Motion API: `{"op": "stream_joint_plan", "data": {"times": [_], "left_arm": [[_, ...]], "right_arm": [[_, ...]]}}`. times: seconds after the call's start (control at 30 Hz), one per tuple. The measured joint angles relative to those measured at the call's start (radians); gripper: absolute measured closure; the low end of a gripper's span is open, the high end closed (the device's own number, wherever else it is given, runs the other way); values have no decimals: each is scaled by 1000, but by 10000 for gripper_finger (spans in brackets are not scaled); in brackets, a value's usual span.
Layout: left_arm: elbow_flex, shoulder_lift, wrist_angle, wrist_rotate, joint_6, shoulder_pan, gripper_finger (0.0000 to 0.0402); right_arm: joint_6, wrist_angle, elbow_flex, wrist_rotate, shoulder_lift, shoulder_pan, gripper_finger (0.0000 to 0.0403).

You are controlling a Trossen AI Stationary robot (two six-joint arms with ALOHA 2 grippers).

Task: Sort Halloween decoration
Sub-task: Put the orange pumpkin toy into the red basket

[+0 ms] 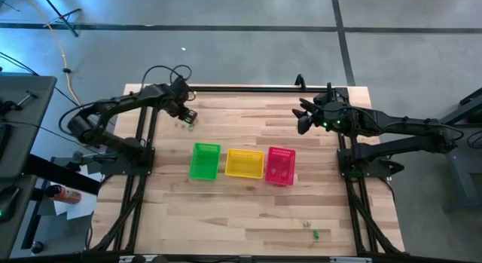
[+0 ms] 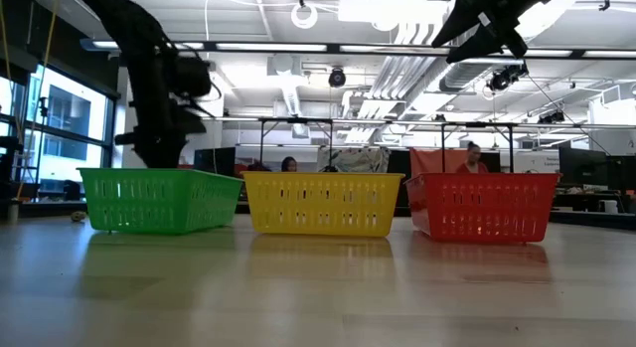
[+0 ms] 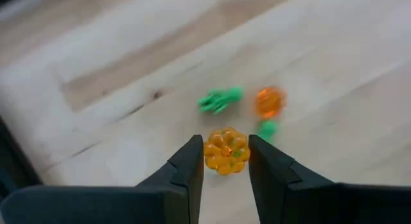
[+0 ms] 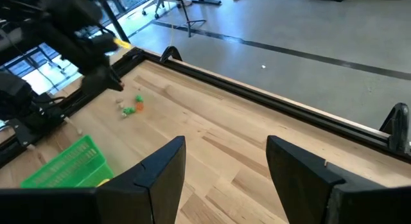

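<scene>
My left gripper is at the table's far left, shut on a small orange pumpkin trinket. Beyond it on the wood lie a green trinket, an orange one and a small green one. The right wrist view shows this cluster under the left gripper. My right gripper is open and hovers over the far right of the table, holding nothing. Two tiny trinkets lie near the near right edge. My left gripper pinches the orange pumpkin trinket by its two opposite sides between its two fingertips. The fingers slant down at it from above. The pumpkin appears clear of the table, above the other trinkets.
A green basket, a yellow basket and a pink basket stand in a row across the table's middle. Bare wood lies between them and the far rail. People sit in the room behind.
</scene>
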Motion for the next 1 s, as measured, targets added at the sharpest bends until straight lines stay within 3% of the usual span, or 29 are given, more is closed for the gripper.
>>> {"op": "stream_joint_plan", "data": {"times": [0.2,0.47,0.77,1.0], "left_arm": [[1,-159,149,165,-2,-9,316],[3,-272,650,427,-78,-115,316],[4,-263,960,451,78,-350,316],[4,-263,984,396,111,-437,316]], "right_arm": [[0,47,0,21,0,0,190],[0,164,0,3,0,0,190],[-196,500,0,-301,36,0,190],[-237,570,0,-332,67,-6,190]]}}
